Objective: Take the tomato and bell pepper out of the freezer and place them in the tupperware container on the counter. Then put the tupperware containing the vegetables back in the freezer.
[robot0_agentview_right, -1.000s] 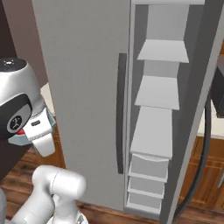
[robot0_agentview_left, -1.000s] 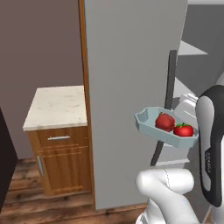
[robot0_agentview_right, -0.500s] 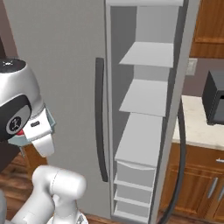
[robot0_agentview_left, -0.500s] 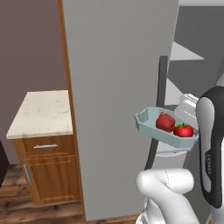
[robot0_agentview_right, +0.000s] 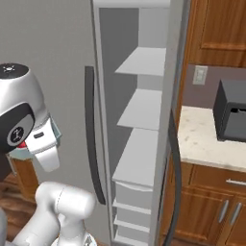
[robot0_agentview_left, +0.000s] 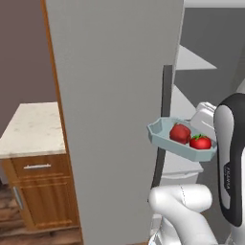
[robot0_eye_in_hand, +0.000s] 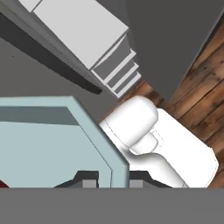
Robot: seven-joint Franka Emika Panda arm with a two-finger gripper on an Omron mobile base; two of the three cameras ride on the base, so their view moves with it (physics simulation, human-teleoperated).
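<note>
The light blue-grey tupperware container hangs in the air in front of the grey freezer. In it lie the round red tomato with its green top and the bell pepper. My gripper is shut on the container's rim, one dark fingertip on each side of the wall. In the right base view a corner of the container peeks out behind my hand. The freezer's compartment stands open, with pale shelves and drawers below. The beige counter lies left of the freezer.
The freezer's dark vertical handle runs just behind the container. An open door edge with a curved dark handle bounds the compartment on the right. Beyond it a second counter carries a dark box appliance. Wooden floor lies below.
The whole picture has shifted: the base has driven to the right, so the freezer and counter slide left in both views. The container with both vegetables stays held in the same place.
</note>
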